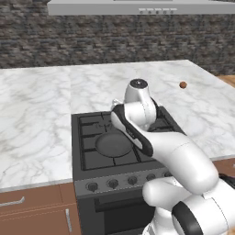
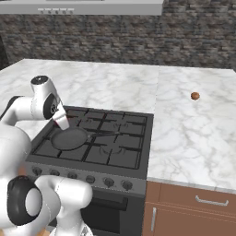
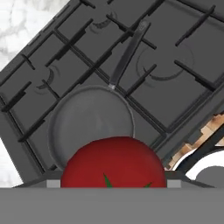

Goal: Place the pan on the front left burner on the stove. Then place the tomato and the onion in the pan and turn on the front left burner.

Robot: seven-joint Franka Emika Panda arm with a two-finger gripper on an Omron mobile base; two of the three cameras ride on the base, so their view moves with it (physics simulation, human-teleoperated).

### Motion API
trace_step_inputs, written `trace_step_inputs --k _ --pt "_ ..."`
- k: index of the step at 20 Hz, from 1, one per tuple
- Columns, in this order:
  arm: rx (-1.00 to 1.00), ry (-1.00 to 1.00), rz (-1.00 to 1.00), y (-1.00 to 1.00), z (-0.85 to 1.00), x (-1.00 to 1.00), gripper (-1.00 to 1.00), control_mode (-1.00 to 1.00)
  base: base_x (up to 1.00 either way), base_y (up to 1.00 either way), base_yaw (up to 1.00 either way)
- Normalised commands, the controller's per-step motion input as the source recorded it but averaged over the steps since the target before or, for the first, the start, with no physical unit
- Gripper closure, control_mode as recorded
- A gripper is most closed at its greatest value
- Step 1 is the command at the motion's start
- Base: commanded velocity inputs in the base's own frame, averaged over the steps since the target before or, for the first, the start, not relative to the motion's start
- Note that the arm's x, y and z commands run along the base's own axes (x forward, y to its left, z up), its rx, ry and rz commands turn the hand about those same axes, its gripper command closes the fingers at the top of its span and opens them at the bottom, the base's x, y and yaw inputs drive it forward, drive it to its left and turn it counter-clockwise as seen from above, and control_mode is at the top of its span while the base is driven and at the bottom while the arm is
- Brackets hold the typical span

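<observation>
My pincer (image 2: pixel 61 120) grasps the tomato (image 3: pixel 113 162) between its tips, hovering above the pan (image 2: pixel 69 138). The pan sits on the front left burner (image 2: pixel 60 143) of the stove (image 2: pixel 94 177), its handle pointing toward the stove's right side. The onion (image 2: pixel 195 96) lies well apart on the marble counter (image 2: pixel 193 138), right of the stove.

A white marble counter (image 1: pixel 36 110) with grey veins runs along both sides and behind the cooking range; a dark rough stone wall (image 1: pixel 92 41) rises at its back; a pale grey hood (image 1: pixel 133 7) hangs overhead with a row of small buttons on its front edge. Below the counter stand brown wooden cabinets (image 2: pixel 193 214) with slim silver handles (image 2: pixel 207 201); one drawer front (image 1: pixel 27 199) sits at the left.
</observation>
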Motion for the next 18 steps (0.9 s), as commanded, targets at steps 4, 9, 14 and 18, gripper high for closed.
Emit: trace_step_inputs --k 4,9,14,18 --pt "0.0 -0.05 0.19 0.19 -0.08 0.23 1.0 -1.0 0.0 0.0 0.0" --pt "-0.04 -0.01 0.12 0.18 -0.06 0.17 1.0 -1.0 0.0 0.0 0.0" --pt "-0.12 0.02 0.03 0.18 -0.07 0.14 1.0 -1.0 0.0 0.0 0.0" --pt "-0.13 0.01 0.02 0.15 -0.1 0.1 1.0 -1.0 0.0 0.0 0.0"
